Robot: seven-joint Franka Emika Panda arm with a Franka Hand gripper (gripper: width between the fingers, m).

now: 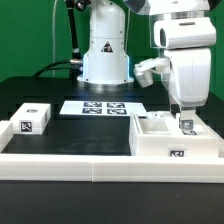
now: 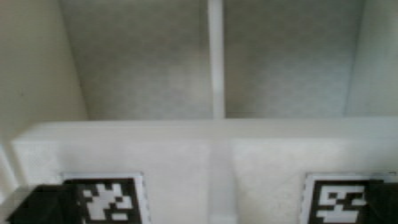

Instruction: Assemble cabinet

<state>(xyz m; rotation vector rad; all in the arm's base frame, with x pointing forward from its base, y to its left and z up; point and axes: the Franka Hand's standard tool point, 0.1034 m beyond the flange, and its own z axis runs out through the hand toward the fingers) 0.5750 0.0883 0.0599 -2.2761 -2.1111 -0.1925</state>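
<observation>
Wrist view: smooth white boxy cabinet (image 2: 160, 148)

The cabinet body (image 1: 155, 142) sat on the table (image 1: 90, 135) at the exterior view's right, just behind the border rail (image 1: 60, 162). A small block (image 1: 32, 118) lay at the left. The marker board (image 1: 100, 107) lay between them, farther back, in front of the robot base (image 1: 105, 62).

black tabletop (image 1: 90, 135), low white border rail (image 1: 60, 166), green backdrop (image 1: 25, 35) behind
</observation>
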